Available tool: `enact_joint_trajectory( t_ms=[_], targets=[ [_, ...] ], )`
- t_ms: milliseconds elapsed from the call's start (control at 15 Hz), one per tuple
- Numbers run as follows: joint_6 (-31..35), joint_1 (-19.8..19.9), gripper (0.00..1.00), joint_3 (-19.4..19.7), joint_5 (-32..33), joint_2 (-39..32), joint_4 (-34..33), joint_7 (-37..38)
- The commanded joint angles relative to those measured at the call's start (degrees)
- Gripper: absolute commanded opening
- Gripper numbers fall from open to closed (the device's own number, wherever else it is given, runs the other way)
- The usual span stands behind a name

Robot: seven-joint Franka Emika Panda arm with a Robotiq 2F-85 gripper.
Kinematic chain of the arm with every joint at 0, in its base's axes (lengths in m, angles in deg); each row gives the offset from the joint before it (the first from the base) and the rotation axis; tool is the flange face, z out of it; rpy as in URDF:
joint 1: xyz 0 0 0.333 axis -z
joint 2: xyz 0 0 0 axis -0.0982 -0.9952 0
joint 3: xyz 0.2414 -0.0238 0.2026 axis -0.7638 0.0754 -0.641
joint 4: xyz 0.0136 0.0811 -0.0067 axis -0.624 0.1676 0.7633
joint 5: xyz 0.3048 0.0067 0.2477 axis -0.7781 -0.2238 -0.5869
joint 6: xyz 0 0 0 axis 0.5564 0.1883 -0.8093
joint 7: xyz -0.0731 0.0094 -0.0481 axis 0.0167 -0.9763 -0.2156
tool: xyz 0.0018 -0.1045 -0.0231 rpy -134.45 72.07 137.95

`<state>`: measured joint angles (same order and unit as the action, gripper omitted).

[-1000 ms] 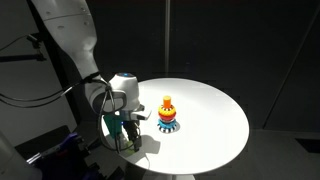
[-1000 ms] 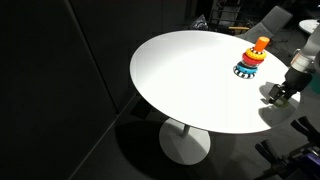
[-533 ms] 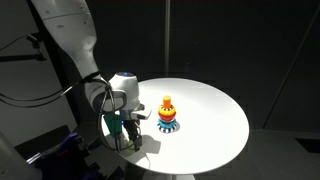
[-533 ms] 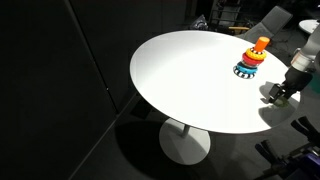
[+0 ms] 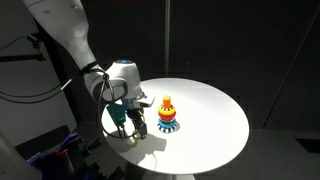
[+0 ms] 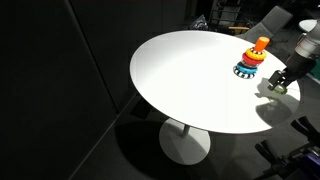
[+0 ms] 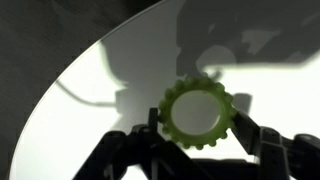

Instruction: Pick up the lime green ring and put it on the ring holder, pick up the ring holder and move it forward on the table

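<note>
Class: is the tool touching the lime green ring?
Touching. The wrist view shows the lime green ring clamped at its sides between the fingers of the tool.

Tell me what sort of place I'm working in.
Probably a lab or test studio rather than a home: a dark backdrop all round, a single round white table on a pedestal, and just a stacking toy and green ring as props.

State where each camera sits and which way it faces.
An exterior view: beside the table, facing the ring holder; arm and gripper show.
An exterior view: higher, across the table; just wrist and gripper show, at the edge.
Wrist view: looks down past the fingers at the lime green ring.
Exterior views share ring holder and gripper.
</note>
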<state>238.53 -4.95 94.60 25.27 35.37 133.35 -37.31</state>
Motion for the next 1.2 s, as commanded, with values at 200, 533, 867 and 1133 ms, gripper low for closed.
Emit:
enact_joint_trajectory(
  t_ms=[200, 533, 867, 1133],
  targets=[
    [-6.0, -0.2, 0.49, 0.75, 4.05, 10.91, -0.42, 1.71],
    [-9.96, 1.11, 0.49, -1.29, 5.84, 14.74, -3.67, 4.83],
    [-11.75, 1.81, 0.49, -3.15, 3.96, 14.86, -7.46, 6.36],
    [-11.03, 1.82, 0.49, -3.92, 4.16, 14.21, -9.71, 9.24]
  ],
)
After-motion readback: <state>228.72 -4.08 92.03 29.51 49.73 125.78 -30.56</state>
